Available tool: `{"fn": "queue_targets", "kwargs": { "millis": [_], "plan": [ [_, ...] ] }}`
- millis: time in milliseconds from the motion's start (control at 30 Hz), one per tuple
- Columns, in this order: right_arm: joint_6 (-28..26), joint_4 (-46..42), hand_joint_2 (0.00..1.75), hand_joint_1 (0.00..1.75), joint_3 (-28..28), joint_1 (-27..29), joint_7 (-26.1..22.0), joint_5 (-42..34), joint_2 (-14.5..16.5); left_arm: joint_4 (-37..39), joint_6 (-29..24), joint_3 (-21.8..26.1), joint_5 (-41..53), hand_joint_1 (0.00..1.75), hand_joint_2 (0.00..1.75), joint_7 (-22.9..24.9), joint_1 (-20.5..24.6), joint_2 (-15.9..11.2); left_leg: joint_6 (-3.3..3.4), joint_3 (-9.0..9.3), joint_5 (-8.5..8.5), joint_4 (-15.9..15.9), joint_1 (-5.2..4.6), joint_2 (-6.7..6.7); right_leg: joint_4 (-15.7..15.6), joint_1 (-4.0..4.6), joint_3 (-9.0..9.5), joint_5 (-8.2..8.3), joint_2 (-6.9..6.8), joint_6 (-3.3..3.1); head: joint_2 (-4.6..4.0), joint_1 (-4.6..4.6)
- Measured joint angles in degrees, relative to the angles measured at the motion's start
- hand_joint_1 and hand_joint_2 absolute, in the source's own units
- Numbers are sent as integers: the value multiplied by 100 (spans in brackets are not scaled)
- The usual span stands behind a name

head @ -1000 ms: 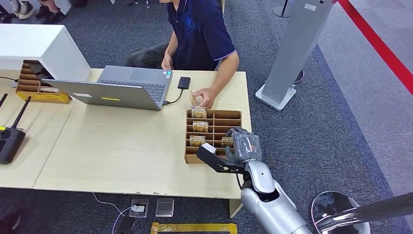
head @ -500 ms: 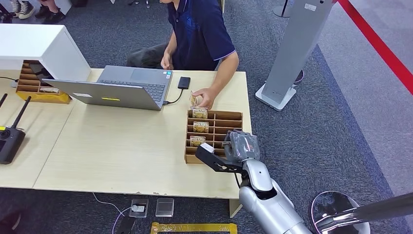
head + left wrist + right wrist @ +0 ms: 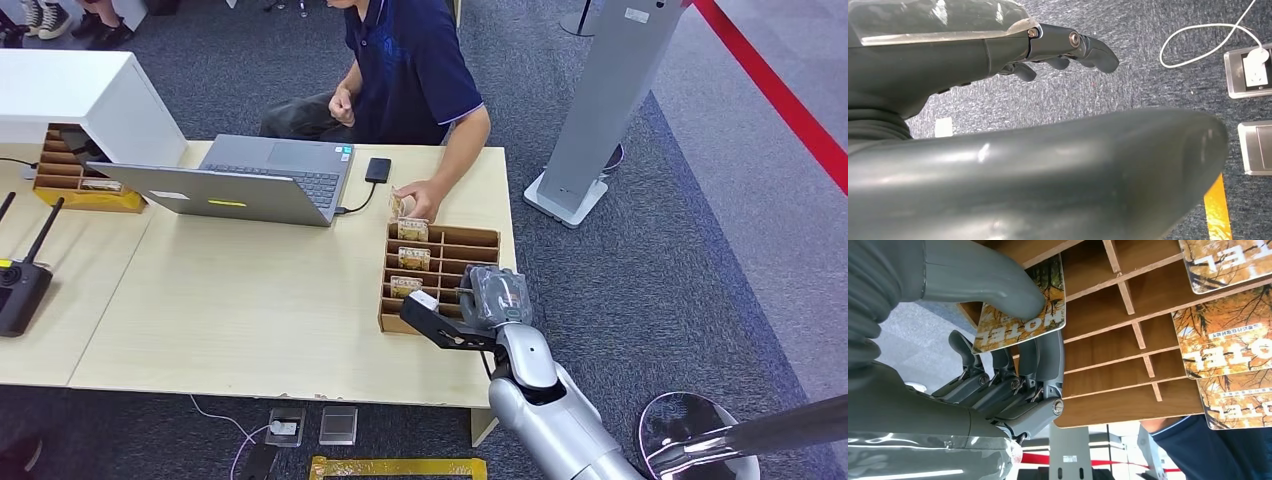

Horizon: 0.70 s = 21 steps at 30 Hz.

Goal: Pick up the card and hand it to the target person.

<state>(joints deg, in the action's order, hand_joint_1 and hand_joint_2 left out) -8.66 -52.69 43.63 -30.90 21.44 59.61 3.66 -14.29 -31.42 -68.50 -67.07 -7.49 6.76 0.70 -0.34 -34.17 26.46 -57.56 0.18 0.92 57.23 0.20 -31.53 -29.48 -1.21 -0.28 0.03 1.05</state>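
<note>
Card (image 3: 1020, 310) reading "HOTEL", right hand (image 3: 1013, 370) pinching it

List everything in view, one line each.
card rack: one, brown wood, table's right end
cards: three visible in rack slots, autumn print
held card: one, same print, pinched at the rack
laptop: one, grey, open
phone: one, black, beside laptop
controller: one, black, table's left
person: one, navy shirt, seated opposite
right hand: grey, holds card
left hand: dark, hangs above carpet
</note>
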Motion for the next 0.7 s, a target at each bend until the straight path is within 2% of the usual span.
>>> {"fn": "queue_targets", "kwargs": {
  "millis": [400,533,700],
  "plan": [
    [210,-357,175,162,2,6,15,87,-19,0,-40,0,-43,0,0,-9,-3,-7,0,0,0,0,0,0,0,0,-2,0,0,0,-1,2],
    [646,-1181,175,174,-2,66,-33,-102,-183,0,-34,2,-60,0,0,-29,-10,-9,0,0,0,0,0,1,0,0,-3,0,0,0,1,0],
    [863,-1743,175,175,-8,111,-252,-483,-304,0,-31,2,-60,0,0,-61,-12,-19,0,0,0,0,0,1,0,0,-3,0,0,0,0,2]
  ]
}}
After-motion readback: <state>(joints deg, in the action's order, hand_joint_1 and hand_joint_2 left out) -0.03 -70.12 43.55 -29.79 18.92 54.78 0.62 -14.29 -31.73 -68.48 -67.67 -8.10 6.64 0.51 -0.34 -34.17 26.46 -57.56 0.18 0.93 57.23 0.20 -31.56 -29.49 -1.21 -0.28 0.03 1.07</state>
